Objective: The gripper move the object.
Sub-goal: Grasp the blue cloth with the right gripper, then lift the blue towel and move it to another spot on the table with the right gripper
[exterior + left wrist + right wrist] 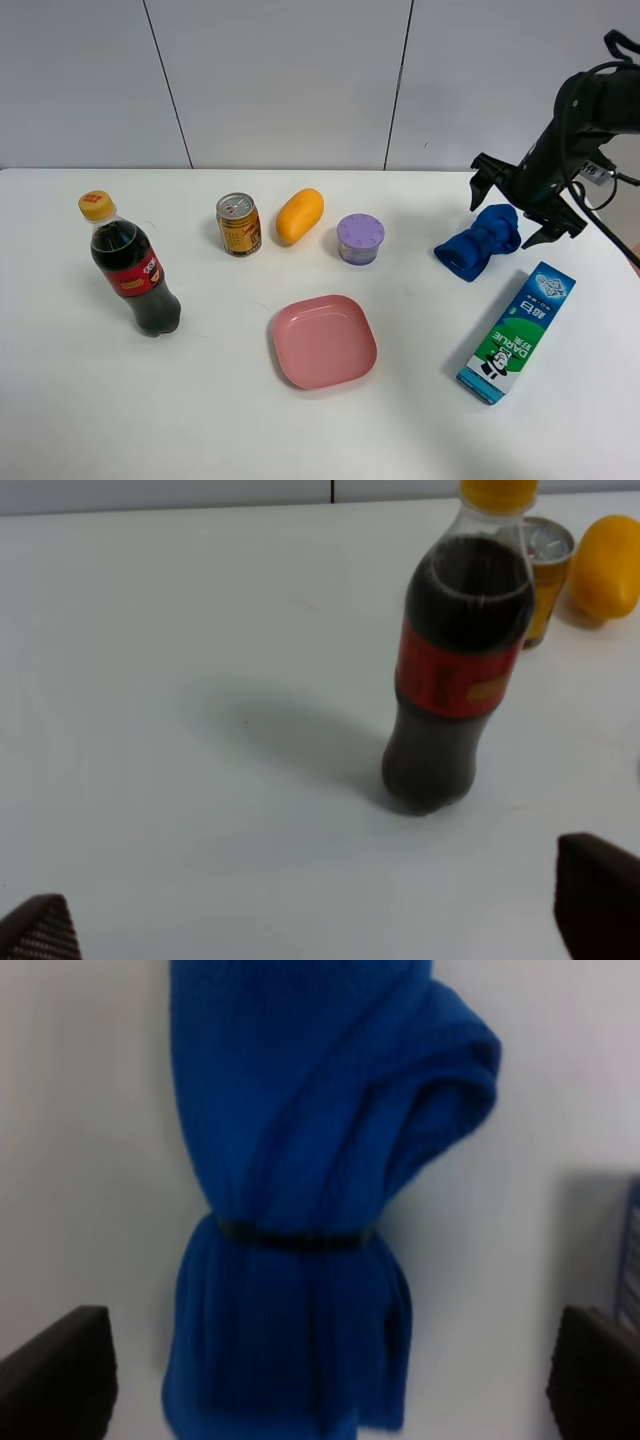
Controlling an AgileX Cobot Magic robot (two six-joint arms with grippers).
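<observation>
A rolled blue towel (481, 241) bound with a dark band lies on the white table at the right. My right gripper (517, 207) is open and hovers over its far end, fingers spread to either side. In the right wrist view the towel (310, 1190) fills the middle between the two dark fingertips (60, 1370). My left gripper (320, 925) is open and empty, near a cola bottle (455, 670); that arm is out of the exterior high view.
On the table stand the cola bottle (130, 268), a gold can (239, 224), a yellow mango (299, 215), a purple lidded cup (360, 238), a pink plate (324, 340) and a toothpaste box (518, 331) lying just in front of the towel.
</observation>
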